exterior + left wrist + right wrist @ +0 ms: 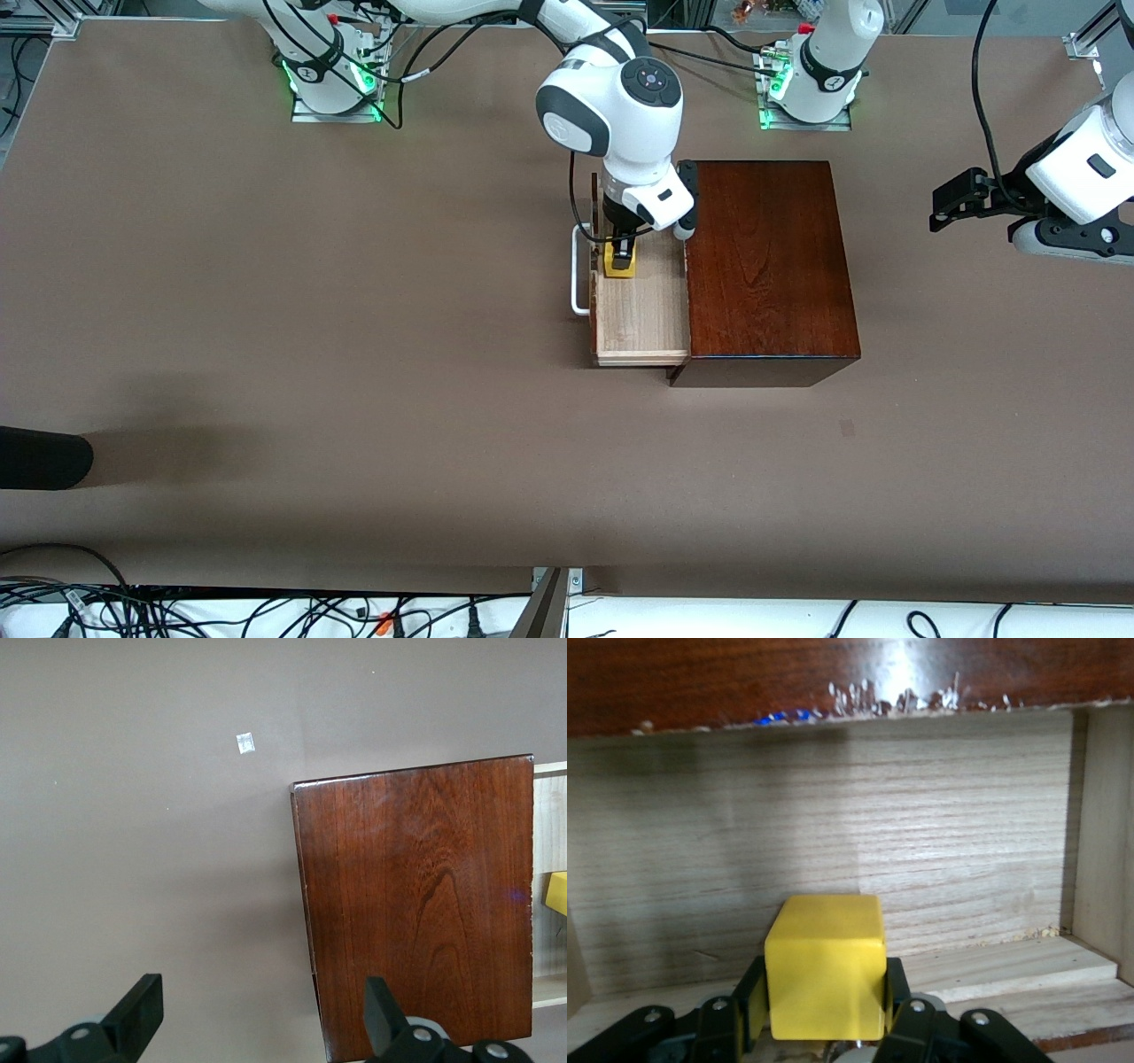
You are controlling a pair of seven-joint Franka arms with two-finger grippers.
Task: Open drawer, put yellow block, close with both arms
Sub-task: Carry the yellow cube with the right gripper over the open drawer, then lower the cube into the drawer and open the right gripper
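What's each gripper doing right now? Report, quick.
Left gripper: open, empty, waiting off the box's end.
Right gripper: shut on the yellow block, over the open drawer.

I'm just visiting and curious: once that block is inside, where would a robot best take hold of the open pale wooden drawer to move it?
Probably by the white U-shaped handle on the pale wooden drawer's dark front, approached from above: it stands clear of the front, leaving a gap for one finger. The right tool is inside the drawer, shut on the small yellow cube.
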